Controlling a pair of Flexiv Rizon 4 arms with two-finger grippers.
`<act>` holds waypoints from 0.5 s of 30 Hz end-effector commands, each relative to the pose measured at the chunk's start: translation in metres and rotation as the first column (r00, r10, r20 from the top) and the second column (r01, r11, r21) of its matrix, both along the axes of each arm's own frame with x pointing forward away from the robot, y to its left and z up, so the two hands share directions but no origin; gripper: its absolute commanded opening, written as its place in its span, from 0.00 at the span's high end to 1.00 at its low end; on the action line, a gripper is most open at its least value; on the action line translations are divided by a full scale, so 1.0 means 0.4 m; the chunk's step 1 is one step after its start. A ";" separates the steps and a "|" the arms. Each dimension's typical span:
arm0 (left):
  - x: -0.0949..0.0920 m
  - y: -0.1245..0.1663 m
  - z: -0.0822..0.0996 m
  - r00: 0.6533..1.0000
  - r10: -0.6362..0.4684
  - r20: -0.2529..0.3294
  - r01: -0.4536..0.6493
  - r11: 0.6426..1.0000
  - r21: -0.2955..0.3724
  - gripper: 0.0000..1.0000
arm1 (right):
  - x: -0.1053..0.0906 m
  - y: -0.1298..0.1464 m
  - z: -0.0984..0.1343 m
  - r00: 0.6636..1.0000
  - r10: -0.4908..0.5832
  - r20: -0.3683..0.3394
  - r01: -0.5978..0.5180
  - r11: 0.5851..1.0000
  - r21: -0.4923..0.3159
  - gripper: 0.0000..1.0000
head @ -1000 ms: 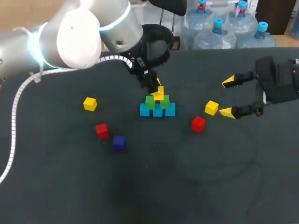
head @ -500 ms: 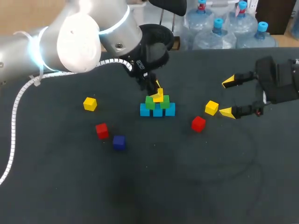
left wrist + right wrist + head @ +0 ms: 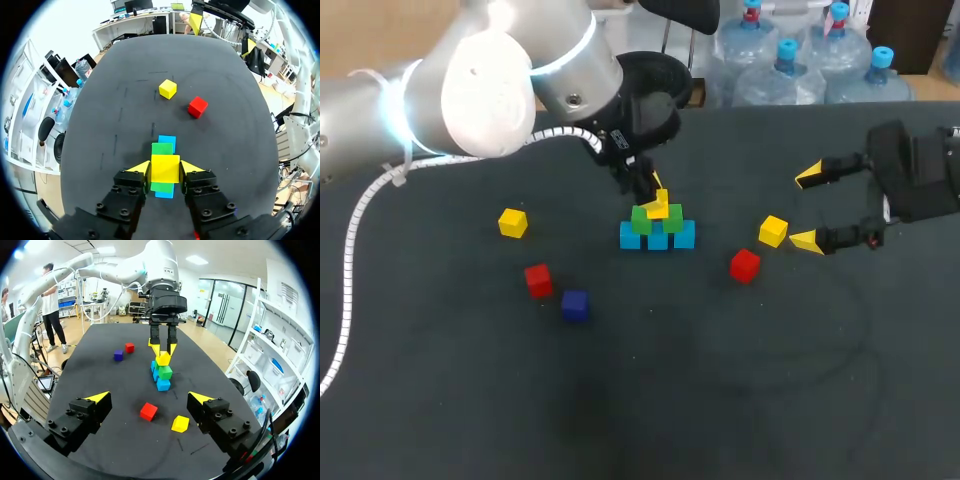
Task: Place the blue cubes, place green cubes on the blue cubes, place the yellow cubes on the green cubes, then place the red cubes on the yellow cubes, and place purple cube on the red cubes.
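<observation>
Nearest me, the small dark purple cube [image 3: 574, 305] and red cubes [image 3: 537, 280] lie unplaced. Beyond, the light blue cubes [image 3: 657, 238] carry green cubes [image 3: 641, 220]. My left gripper [image 3: 166, 168] clamps a yellow cube [image 3: 165, 165], seemingly touching the greens. The right gripper [image 3: 806, 208] is spread, empty.

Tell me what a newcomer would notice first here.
The left claw, shut on a yellow cube, at the small stack of green cubes on blue cubes mid-table. Next, the right claw, wide open, beside a loose yellow cube and a red cube.
</observation>
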State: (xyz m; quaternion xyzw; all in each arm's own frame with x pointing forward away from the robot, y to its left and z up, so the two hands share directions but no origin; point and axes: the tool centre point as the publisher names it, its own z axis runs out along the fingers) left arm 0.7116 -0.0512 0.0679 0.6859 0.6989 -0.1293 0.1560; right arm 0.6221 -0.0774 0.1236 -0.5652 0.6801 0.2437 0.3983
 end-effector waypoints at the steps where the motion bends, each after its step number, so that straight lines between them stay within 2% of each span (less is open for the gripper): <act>1: 0.005 -0.002 -0.003 1.000 -0.002 -0.002 0.002 1.000 0.001 1.00 | 0.000 0.001 0.001 1.000 -0.001 0.000 0.001 1.000 -0.002 0.00; 15: 0.016 -0.006 -0.005 1.000 -0.009 -0.001 0.009 1.000 -0.001 1.00 | 0.000 0.001 0.001 1.000 -0.001 0.000 0.001 1.000 -0.002 0.00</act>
